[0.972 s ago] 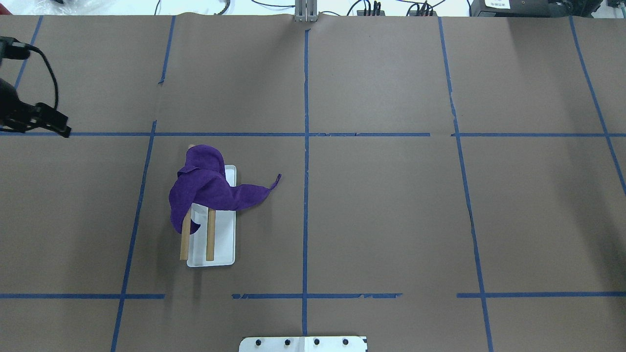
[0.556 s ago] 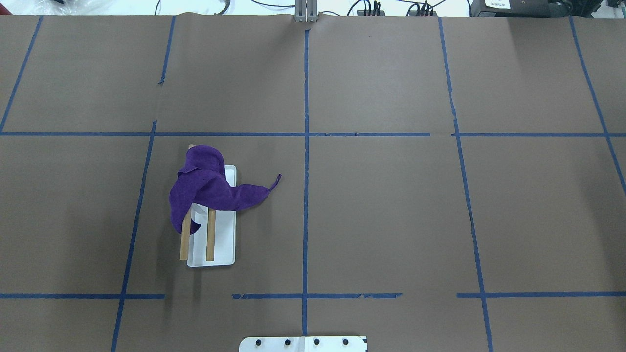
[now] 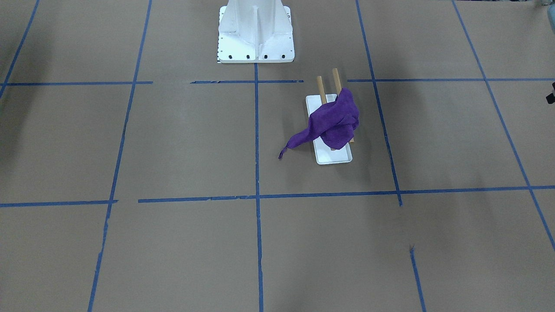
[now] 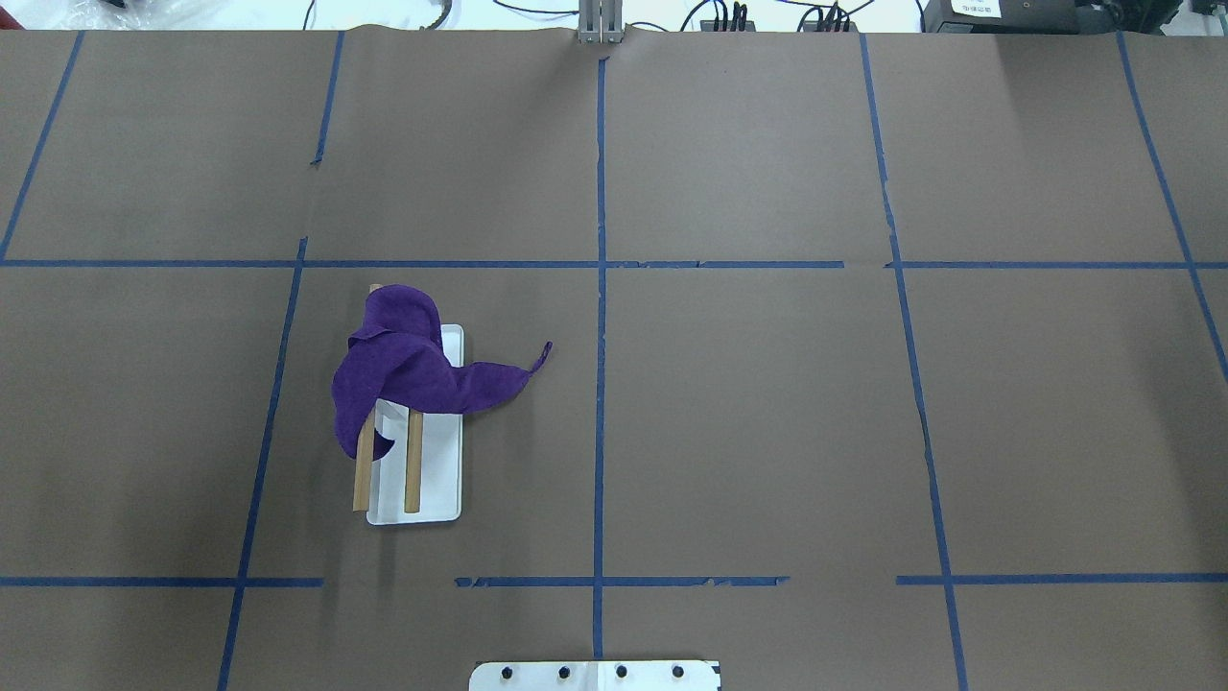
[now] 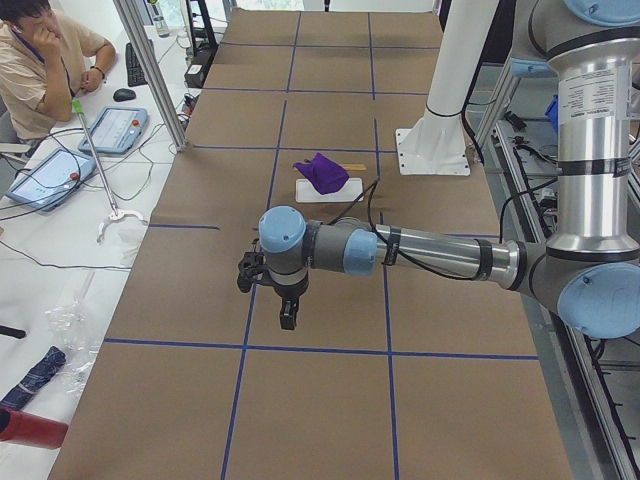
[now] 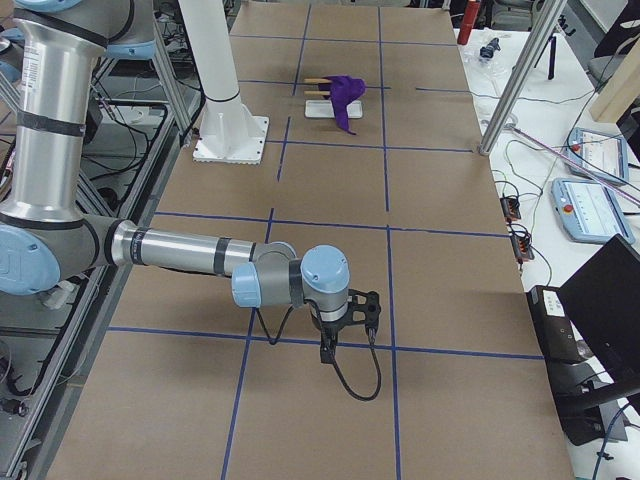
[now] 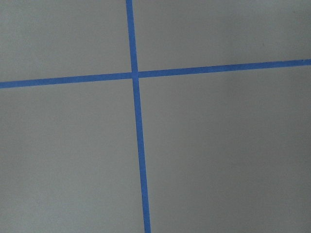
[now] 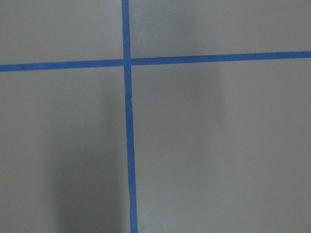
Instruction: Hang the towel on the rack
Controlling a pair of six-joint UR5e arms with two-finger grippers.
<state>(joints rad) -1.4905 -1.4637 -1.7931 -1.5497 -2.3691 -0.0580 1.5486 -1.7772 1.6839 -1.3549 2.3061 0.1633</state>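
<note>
A purple towel [image 4: 403, 369] lies draped over the far half of the rack [image 4: 441, 480], a white tray base with two wooden dowels [image 4: 413, 461]. One corner of the towel trails onto the table toward the centre line. Towel [image 3: 334, 121] and rack [image 3: 334, 156] also show in the front view. My left gripper [image 5: 288, 322] hangs far from the rack at the table's left end. My right gripper [image 6: 327, 352] hangs at the right end. Both show clearly only in the side views, so I cannot tell whether they are open or shut. Both wrist views show only paper and tape.
The white bolted pedestal [image 3: 256, 30] stands at the robot's side of the table, near the rack. Brown paper with blue tape lines [image 4: 600, 384] covers the table. An operator [image 5: 40, 50] sits past the far edge, with tablets and cables there.
The left gripper, at the overhead view's left edge a second ago, has moved out of that view. The towel and the rack have not moved.
</note>
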